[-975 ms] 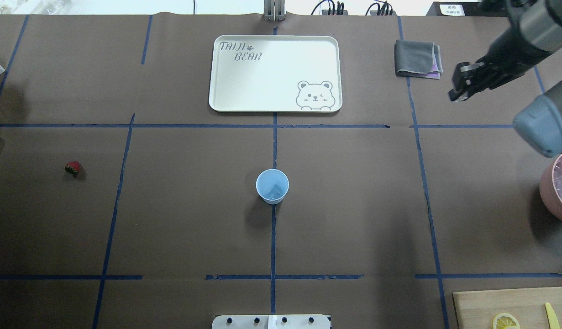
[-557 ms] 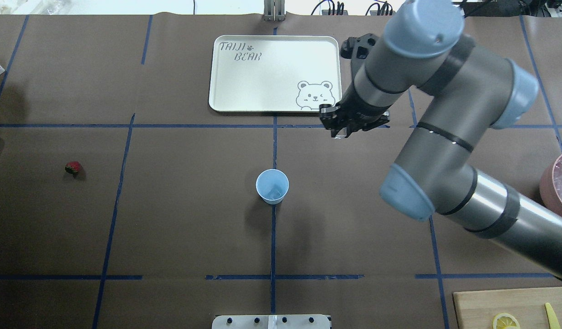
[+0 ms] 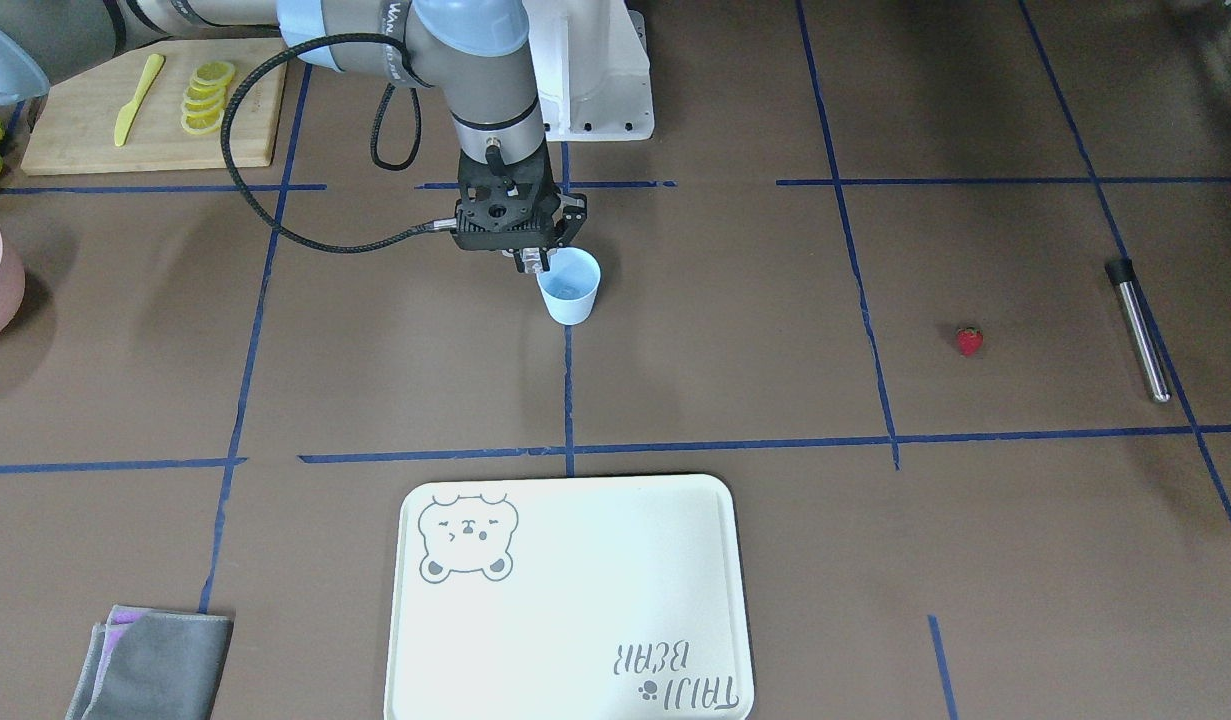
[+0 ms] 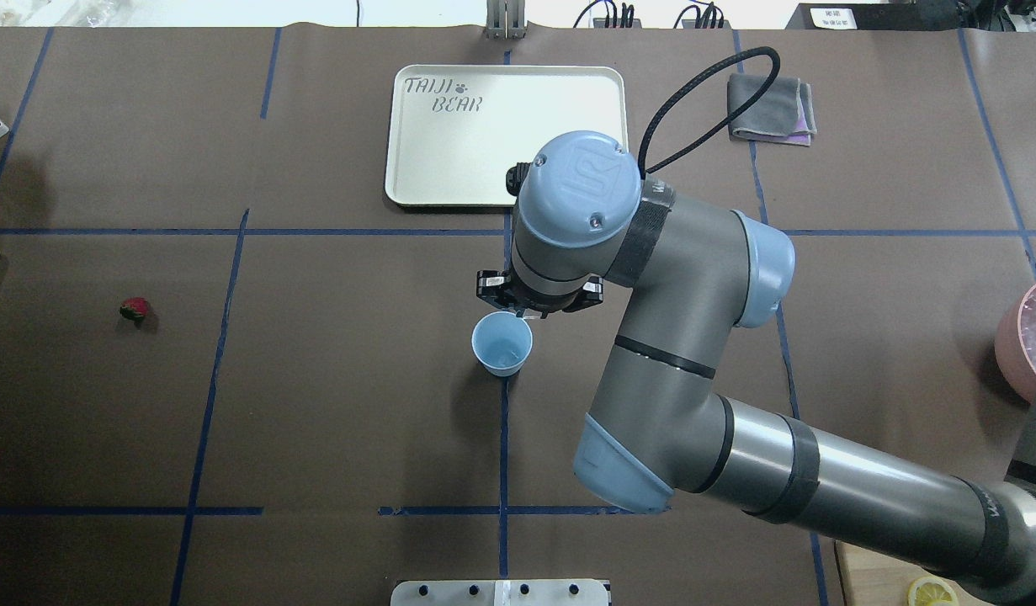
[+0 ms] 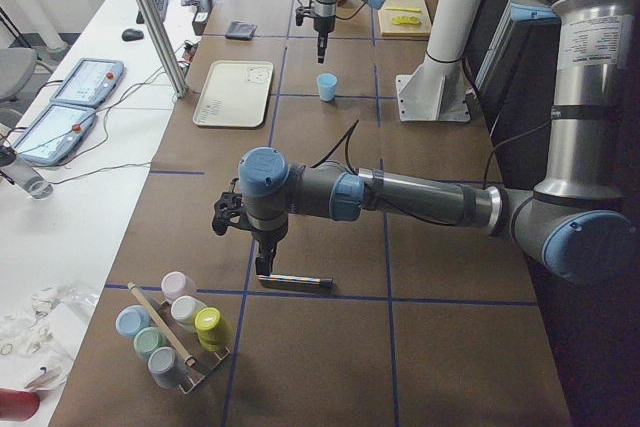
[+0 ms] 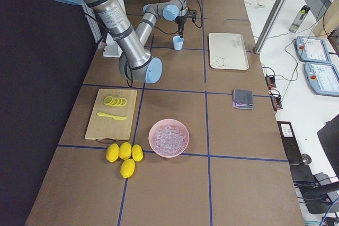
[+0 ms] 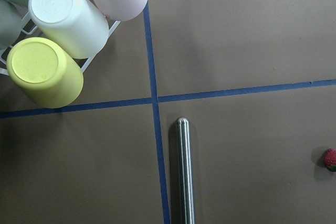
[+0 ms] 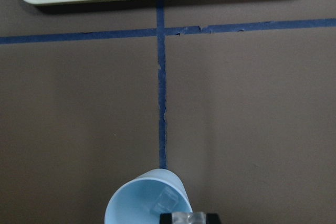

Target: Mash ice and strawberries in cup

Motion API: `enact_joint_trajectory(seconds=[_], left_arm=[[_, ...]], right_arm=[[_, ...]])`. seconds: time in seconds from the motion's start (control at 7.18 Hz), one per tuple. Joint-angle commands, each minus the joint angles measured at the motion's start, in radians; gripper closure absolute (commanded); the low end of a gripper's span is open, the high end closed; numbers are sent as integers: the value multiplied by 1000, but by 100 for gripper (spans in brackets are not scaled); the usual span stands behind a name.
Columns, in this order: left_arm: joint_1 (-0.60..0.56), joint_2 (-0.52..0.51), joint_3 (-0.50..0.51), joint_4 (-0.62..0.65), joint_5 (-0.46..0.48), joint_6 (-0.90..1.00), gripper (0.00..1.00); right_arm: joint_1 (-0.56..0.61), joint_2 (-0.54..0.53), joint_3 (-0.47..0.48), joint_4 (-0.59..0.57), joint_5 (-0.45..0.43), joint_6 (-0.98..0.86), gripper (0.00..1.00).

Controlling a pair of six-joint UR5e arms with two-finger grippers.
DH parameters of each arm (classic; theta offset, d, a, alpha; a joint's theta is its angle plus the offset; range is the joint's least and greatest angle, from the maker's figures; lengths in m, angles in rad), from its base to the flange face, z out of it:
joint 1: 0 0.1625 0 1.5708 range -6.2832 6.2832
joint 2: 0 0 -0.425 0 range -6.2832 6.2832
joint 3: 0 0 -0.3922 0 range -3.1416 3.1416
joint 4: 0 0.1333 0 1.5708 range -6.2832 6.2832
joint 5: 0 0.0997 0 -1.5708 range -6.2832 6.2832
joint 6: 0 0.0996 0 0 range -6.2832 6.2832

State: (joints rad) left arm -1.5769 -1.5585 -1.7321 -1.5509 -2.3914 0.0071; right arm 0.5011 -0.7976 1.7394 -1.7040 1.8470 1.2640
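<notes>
Our right end effector [image 3: 532, 260], clamped on 1 ice lump [image 8: 188, 217], hangs above the right rim of the cup [image 3: 571, 305]; its mouth's centre lies slightly left.

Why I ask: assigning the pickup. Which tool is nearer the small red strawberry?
Left. The left tool hangs over the steel rod near the strawberry; the right tool, gripping a clear ice lump, is far off at the pale blue plastic cup.

Overhead/front cams opposed, steep down; side cams far, along table [image 6: 175, 104]; wrists close, straight down. All but left wrist see cup [image 4: 502, 343].
</notes>
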Motion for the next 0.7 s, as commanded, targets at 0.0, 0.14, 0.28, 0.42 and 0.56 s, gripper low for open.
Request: enact_joint_trajectory(seconds=[0.0,0.14,0.28,0.42,0.56], left_arm=[[0,0,9,-2,0,1,0],[0,0,8,-3,0,-1,0],[0,0,8,-3,0,1,0],[0,-2,9,-3,0,1,0],[0,-2,8,-3,0,-1,0]], right_arm=[[-42,41,-84,35,-34,8,100],[-50,41,-116,93,-43,18,99],[-52,46,-120,98,-48,21,98],[-52,47,-120,98,-46,21,94],[-52,50,-120,98,-46,20,81]])
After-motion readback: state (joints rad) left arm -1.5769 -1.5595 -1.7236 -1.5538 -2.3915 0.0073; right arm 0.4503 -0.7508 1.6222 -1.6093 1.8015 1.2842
